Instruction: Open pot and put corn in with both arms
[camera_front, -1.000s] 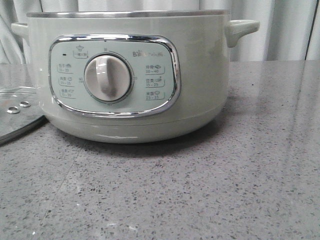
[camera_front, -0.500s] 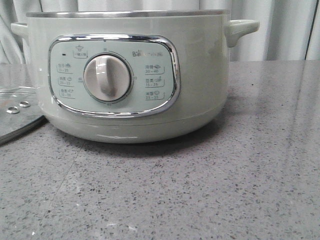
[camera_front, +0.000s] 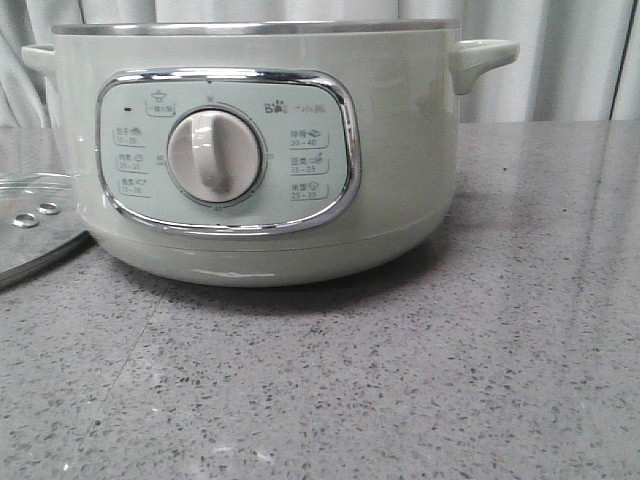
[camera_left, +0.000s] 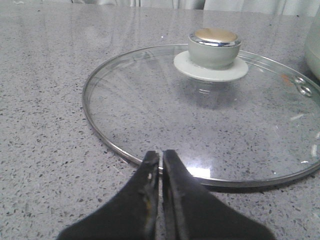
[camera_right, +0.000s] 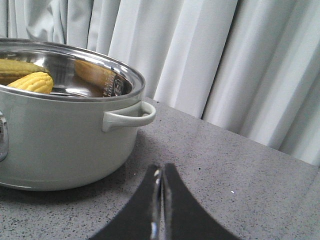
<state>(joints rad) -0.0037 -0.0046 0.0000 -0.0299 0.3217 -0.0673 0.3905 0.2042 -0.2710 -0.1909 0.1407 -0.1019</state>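
Lying inside the open pot (camera_right: 65, 145), the corn (camera_right: 32, 82) looked done; the lid (camera_left: 150, 115) sat at nine o'clock, both tools (camera_left: 161, 156) (camera_right: 161, 172) clenched on nothing.

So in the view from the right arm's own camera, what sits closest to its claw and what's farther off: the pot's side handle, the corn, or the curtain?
1. The pot's side handle, sticking out toward the right claw, is nearest.
2. The corn, lying inside the pot past the steel rim, comes next.
3. The curtain, hanging behind the table's far edge, is farthest.
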